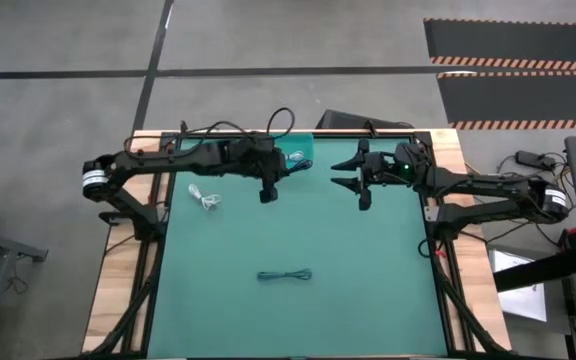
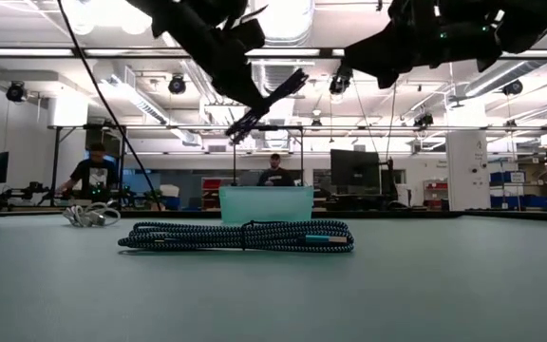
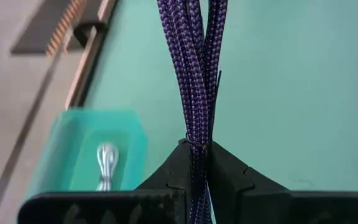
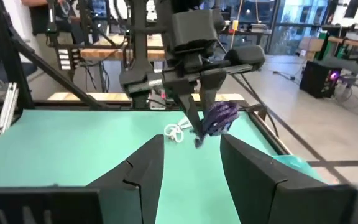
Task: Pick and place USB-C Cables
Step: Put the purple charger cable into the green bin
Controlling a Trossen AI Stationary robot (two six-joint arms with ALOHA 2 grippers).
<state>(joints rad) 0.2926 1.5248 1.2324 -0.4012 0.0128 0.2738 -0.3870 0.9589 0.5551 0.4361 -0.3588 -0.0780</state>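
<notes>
Right gripper (image 4: pixel 191 165): fingers apart, nothing between them, above green table (image 4: pixel 73 143). Left gripper (image 4: pixel 199 127) opposite, clamped on purple cable (image 4: pixel 219 118) hanging in a bunch. White cable (image 4: pixel 176 132) lies on table beyond, near far edge.

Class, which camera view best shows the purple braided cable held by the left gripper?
Left wrist view: the purple cable fills it, pinched in the left gripper. The right wrist view shows it smaller, the low view a dark strand, the high view barely.

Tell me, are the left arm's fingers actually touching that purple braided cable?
Touching. The left wrist view shows the left gripper with its fingers pressed against the purple braided cable from both sides.
</notes>
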